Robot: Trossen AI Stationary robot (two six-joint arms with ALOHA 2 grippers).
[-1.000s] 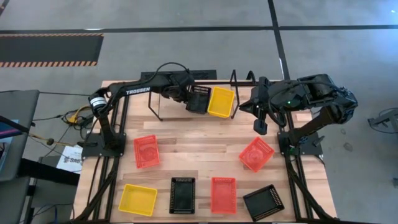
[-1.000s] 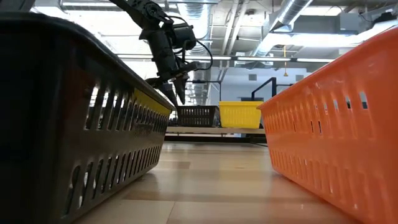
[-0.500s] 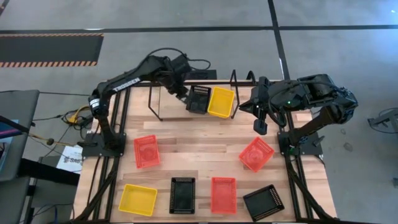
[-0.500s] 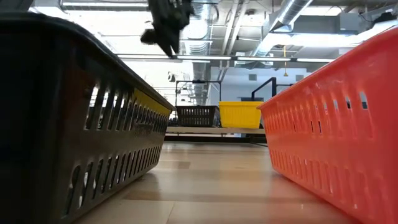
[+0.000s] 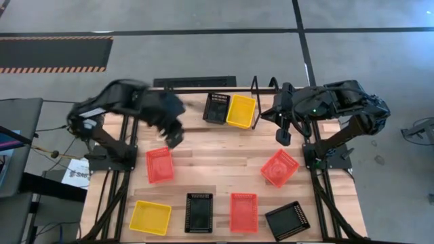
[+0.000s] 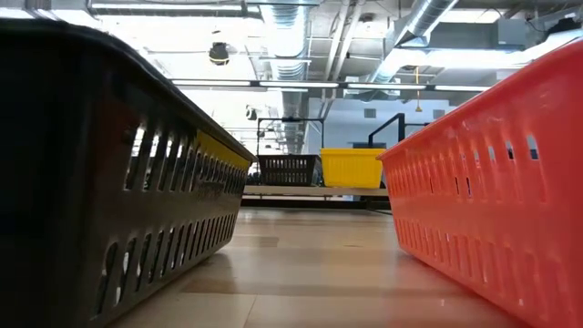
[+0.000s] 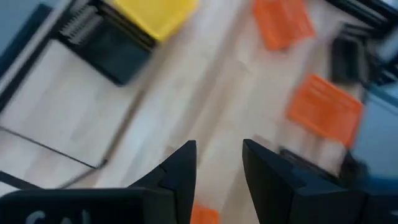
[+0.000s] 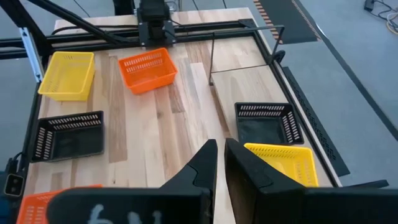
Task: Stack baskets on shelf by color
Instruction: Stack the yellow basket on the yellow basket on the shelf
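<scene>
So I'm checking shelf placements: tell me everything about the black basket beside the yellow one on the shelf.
The black basket is a small, shallow rectangular tray, plastic-looking, with slotted mesh walls. It sits upright and empty on the shelf, against the yellow basket. Neither hand touches it.

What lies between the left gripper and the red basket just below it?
Only bare wood; in the high view the left gripper hangs just above the red basket.

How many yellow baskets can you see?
2 yellow baskets: one on the shelf beside a black basket, at; one at the table's near left corner. None seems hidden.
</scene>
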